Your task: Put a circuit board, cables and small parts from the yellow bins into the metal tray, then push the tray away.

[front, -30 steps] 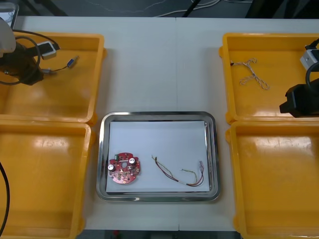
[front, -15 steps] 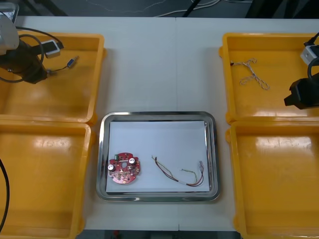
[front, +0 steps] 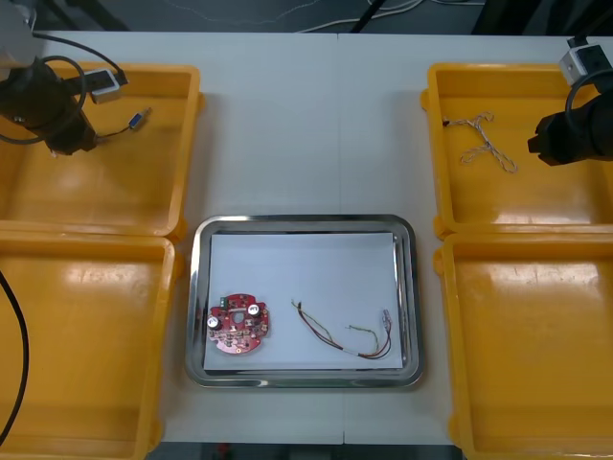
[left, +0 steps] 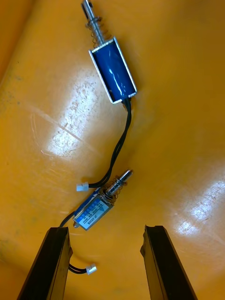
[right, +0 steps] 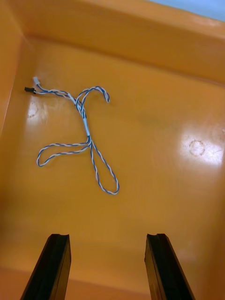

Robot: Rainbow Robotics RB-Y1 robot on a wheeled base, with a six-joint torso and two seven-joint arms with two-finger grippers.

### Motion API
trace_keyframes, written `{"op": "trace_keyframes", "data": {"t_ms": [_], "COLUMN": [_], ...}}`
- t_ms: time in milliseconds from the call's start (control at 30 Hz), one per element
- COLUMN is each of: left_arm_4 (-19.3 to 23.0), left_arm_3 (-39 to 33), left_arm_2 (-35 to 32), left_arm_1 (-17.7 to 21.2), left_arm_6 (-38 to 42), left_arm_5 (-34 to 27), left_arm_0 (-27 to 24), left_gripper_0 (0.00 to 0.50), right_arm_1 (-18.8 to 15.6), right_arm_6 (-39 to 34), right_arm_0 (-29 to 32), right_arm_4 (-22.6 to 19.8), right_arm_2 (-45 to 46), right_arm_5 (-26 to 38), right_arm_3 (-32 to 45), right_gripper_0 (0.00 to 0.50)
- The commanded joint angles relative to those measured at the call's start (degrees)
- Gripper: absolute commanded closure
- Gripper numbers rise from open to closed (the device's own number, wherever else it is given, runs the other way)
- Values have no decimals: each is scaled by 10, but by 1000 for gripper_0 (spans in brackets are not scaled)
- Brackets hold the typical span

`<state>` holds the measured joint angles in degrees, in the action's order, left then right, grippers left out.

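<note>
Open-jawed over yellow plastic bins (front: 124, 182), your left gripper (left: 107, 229) may drag both tangled small blue metal parts (left: 96, 208), your right gripper (right: 108, 236) miss the flat twisted blue-and-white cable (right: 86, 136).

We take this for electronics lab or assembly bench. We see light table (front: 306, 125) set out as workstation: 4 yellow bins (front: 115, 192), 2 at left, 2 at right, metal tray (front: 196, 287) between them, white inside. Stock is electronic: round red circuit board (front: 238, 326) and red and yellow cable (front: 321, 333) in tray, twisted blue and white cable (front: 484, 142) in far right bin, small metal parts (left: 112, 75) with black leads in far left bin. Beyond far edge, dark floor with loose cords (front: 335, 21).
</note>
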<state>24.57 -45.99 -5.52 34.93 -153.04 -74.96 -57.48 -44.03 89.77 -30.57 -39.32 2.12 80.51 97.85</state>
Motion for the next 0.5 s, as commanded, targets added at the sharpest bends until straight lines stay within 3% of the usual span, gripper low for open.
{"op": "trace_keyframes", "data": {"t_ms": [33, 500], "left_arm_4": [1, -15], "left_arm_3": [-1, 84], "left_arm_2": [0, -5], "left_arm_1": [-8, -14], "left_arm_6": [45, 33], "left_arm_5": [-4, 53], "left_arm_0": [-37, -65], "left_gripper_0": [46, 47], "right_arm_1": [-18, 21], "right_arm_6": [12, 28], "right_arm_0": [-41, -137], "right_arm_4": [12, 32], "right_arm_2": [-28, -82], "right_arm_5": [-40, -68], "right_arm_3": [-32, -187], "right_gripper_0": [40, 39]}}
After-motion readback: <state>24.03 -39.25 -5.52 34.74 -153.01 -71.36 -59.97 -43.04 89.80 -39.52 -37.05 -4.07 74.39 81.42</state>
